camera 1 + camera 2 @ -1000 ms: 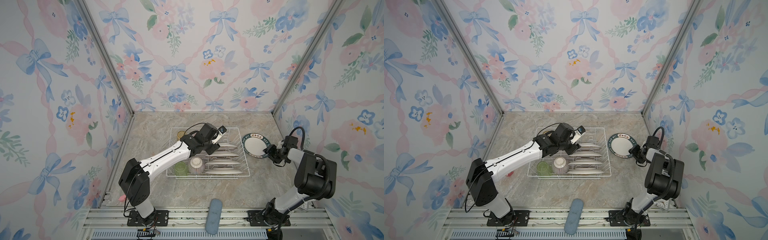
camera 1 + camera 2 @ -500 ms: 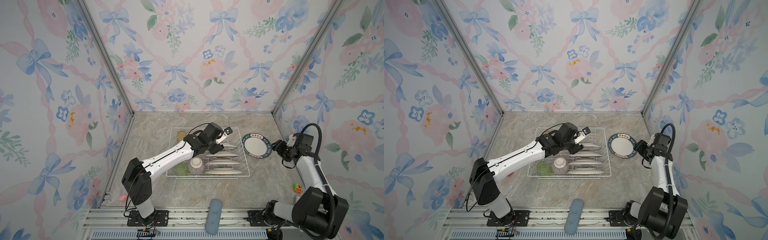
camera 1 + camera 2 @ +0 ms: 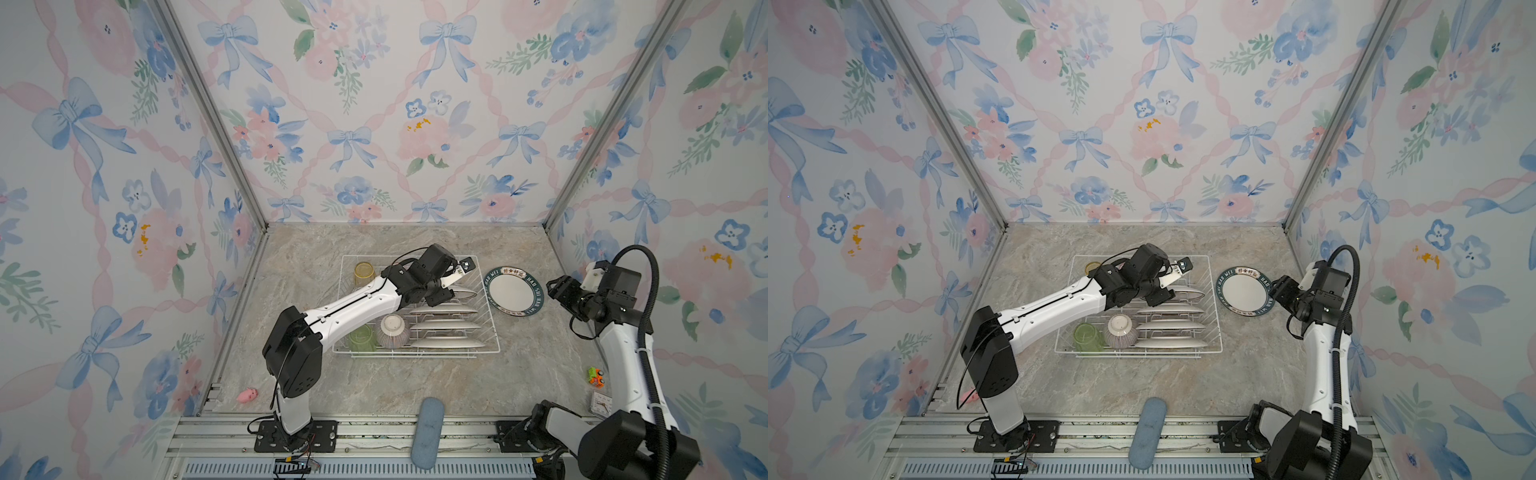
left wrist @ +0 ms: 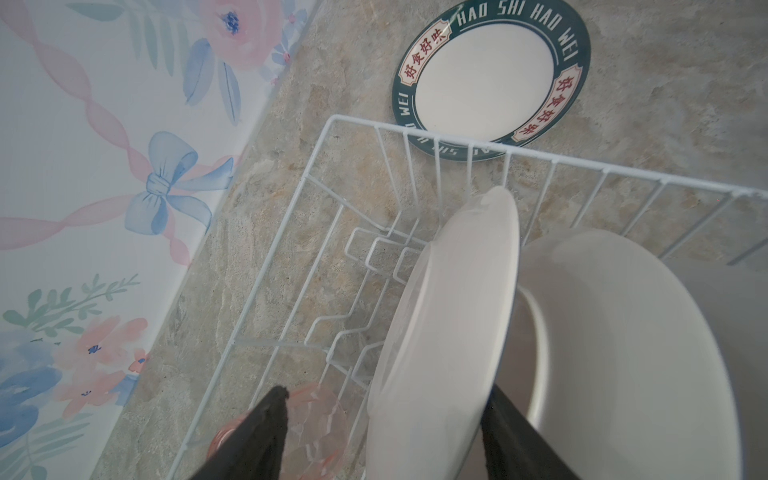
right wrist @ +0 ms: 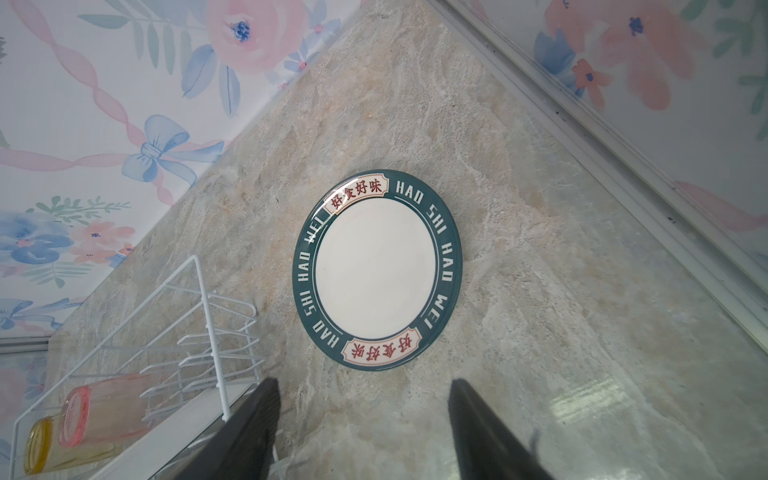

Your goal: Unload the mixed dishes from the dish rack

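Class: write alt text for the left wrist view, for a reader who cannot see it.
The open left gripper straddles a white plate standing on edge in the white wire dish rack, a pink tumbler beside it. Beyond the rack, a green-rimmed plate lies flat on the marble table.

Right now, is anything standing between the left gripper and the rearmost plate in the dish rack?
Nothing visible. The left gripper has its open jaws straddling the rearmost plate at its rim. A pink tumbler lies beside one finger, and the next plate stands just behind the other, so closing room looks tight.
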Available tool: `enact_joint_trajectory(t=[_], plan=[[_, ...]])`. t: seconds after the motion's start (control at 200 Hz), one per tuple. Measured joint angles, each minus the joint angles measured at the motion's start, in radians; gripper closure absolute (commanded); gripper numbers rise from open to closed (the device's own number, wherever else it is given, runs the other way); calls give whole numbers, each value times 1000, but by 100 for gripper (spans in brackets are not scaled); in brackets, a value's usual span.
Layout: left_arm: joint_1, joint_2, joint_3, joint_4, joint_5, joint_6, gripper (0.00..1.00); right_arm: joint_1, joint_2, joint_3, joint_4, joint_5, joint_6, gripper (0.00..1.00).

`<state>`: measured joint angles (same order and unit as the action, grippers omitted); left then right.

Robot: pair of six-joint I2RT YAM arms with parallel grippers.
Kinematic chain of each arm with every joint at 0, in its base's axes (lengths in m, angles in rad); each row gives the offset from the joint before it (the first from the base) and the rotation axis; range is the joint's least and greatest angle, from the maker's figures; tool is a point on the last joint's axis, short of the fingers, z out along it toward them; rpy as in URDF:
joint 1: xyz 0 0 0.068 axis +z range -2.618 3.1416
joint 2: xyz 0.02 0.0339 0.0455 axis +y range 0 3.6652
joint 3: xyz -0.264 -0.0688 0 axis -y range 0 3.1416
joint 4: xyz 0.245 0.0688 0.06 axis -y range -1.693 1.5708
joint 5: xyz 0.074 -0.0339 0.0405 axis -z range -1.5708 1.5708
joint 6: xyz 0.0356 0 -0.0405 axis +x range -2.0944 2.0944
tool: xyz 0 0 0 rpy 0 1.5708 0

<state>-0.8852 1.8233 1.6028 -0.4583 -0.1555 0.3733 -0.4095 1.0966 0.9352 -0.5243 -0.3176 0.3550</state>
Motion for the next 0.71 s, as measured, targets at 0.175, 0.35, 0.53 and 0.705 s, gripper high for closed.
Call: enact_joint_trajectory(t=[0.175, 0.35, 0.53, 0.705], plan=[[0, 56, 26, -20, -33, 37, 35, 0, -1, 0, 0, -8, 0, 32], [0, 88, 44, -26, -66, 72, 40, 0, -1, 0, 0, -19, 0, 32], [0, 92, 69, -30, -76, 100, 56, 0, -6, 0, 0, -21, 1, 32], [7, 101, 89, -30, -68, 107, 61, 0, -10, 0, 0, -26, 1, 32]])
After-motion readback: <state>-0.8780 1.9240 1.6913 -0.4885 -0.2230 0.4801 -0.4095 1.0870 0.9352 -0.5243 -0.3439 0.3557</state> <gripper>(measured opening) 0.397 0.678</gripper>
